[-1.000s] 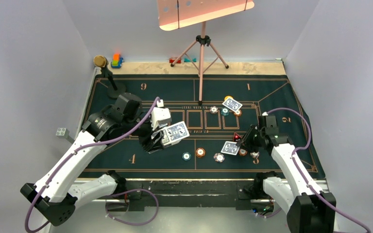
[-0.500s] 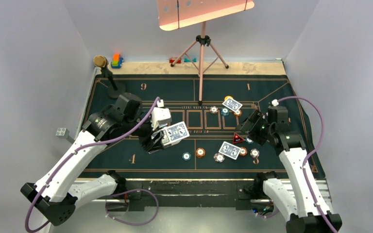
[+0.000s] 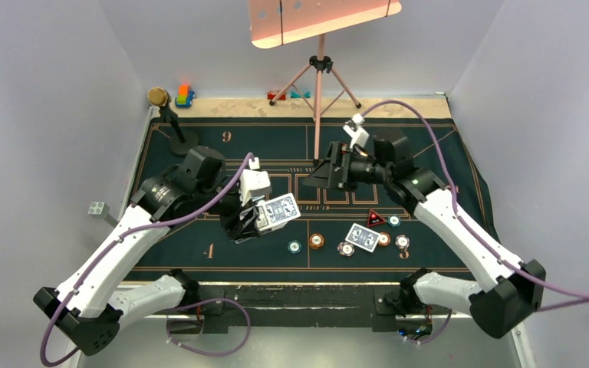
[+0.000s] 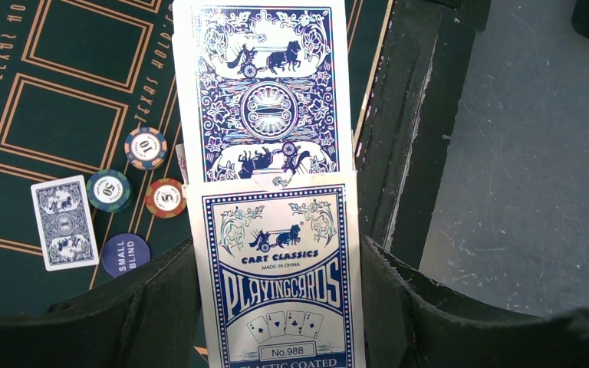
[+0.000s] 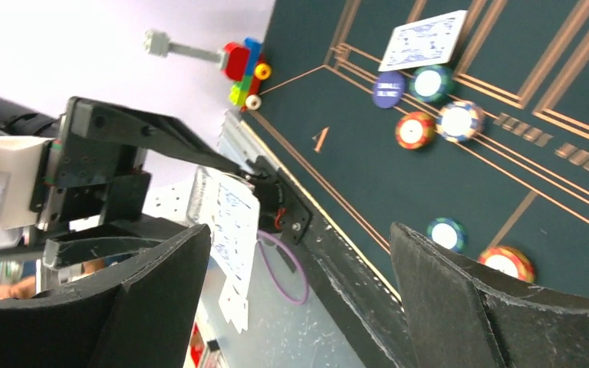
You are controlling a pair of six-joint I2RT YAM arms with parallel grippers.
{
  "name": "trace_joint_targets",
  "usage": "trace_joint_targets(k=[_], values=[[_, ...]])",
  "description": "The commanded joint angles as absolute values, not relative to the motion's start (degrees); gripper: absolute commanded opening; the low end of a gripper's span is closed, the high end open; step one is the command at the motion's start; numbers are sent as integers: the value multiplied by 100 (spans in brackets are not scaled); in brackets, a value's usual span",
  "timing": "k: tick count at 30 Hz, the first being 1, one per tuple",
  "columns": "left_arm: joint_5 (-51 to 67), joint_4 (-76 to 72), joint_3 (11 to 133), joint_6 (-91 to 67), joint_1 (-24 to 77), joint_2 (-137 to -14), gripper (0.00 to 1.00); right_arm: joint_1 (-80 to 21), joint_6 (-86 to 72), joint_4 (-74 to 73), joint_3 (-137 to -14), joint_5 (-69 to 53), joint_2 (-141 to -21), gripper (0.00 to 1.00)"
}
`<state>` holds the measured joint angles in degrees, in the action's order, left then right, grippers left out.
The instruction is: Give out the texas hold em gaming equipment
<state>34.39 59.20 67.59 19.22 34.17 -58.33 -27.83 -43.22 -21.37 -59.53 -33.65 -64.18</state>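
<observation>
My left gripper is shut on a blue-and-white box of playing cards, and several blue-backed cards stick out of its top. My right gripper hangs open and empty above the mat's middle, its jaws wide and pointed at the left gripper. A dealt card lies at the near right among chips and the red-black triangular marker. Under the left gripper lie another card, a dark blue disc and three chips. A teal chip and an orange chip sit near the front centre.
A pink tripod stand rises from the far middle of the green mat. The gold-topped black stand is at the far left corner beside toy blocks. More blocks lie off the mat's left edge.
The right gripper opened, left the card lying at the near right, and rose and swung up-left over the middle of the mat. The left arm and its box stayed still.
</observation>
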Motion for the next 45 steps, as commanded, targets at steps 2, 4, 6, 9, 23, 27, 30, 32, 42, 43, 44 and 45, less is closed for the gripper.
trace_joint_targets(k=[2,4,6,9,23,27,30,32,42,43,44,45], values=[[3630,5727,6855,2012,3386,-5856,0,-3414,-4226,-1393,-6468,-3878,-7011,92],[3630,5757,6869,2044,3395,-5878,0,-3680,-4210,-1290,-6512,-3871,-7215,93],[3630,5782,6877,2063,3391,-5897,0,-3846,-4194,-1249,-6558,-3893,-7370,93],[3612,5800,6873,2099,3389,-5897,0,-4038,-4140,-1259,-6561,-3858,-7534,94],[3619,5820,6873,2117,3393,-5859,0,-4214,-4474,-743,-6035,-3942,-7650,79],[3621,5840,6882,2139,3387,-5842,0,-4216,-4450,-882,-5979,-3918,-7660,70],[3625,5867,6891,2141,3388,-5819,0,-4214,-4413,-976,-5977,-3917,-7624,69],[3630,5873,6891,2136,3390,-5808,0,-4218,-4404,-1005,-5976,-3904,-7589,68],[3665,5894,6941,2123,3393,-5767,0,-4172,-4272,-1307,-6009,-3698,-7465,65],[3673,5905,6943,2118,3397,-5758,0,-4154,-4260,-1352,-6011,-3678,-7444,64],[3674,5897,6943,2115,3393,-5757,0,-4130,-4240,-1392,-6005,-3667,-7426,63],[3674,5891,6943,2114,3393,-5759,0,-4097,-4229,-1410,-5999,-3665,-7405,63]])
